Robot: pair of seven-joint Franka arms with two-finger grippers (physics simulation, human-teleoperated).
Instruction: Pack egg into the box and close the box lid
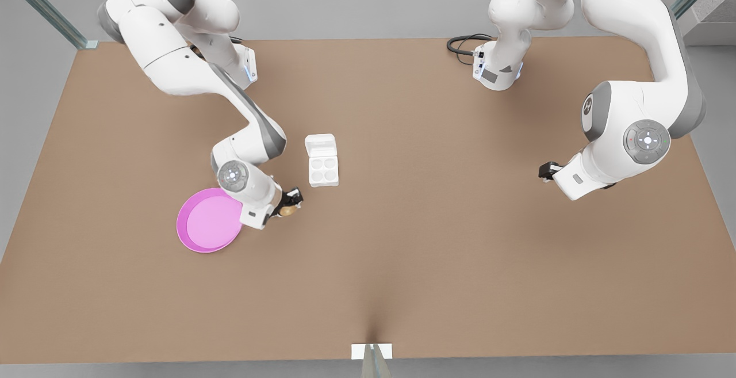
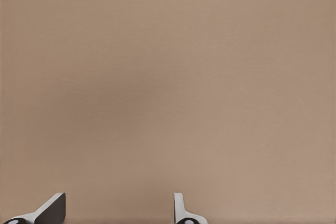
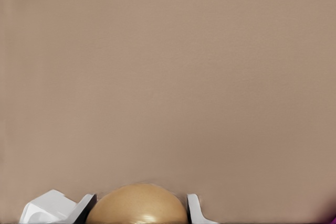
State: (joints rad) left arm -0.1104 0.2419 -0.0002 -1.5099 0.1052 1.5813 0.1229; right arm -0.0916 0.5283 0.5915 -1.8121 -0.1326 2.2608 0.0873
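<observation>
Here the right tool (image 1: 289,204) is clamped across the middle of the egg (image 1: 287,211), likely light, smooth and fragile, above the surface (image 1: 437,240) between plate (image 1: 195,234) and box (image 1: 322,160), while the left tool (image 1: 546,170) waits, fingers apart.

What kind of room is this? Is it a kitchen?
Probably not a kitchen: it looks like a computer-drawn robot test bench. A bare brown table carries two white arms, an egg carton and a pink plate. The right claw holds an egg.
</observation>
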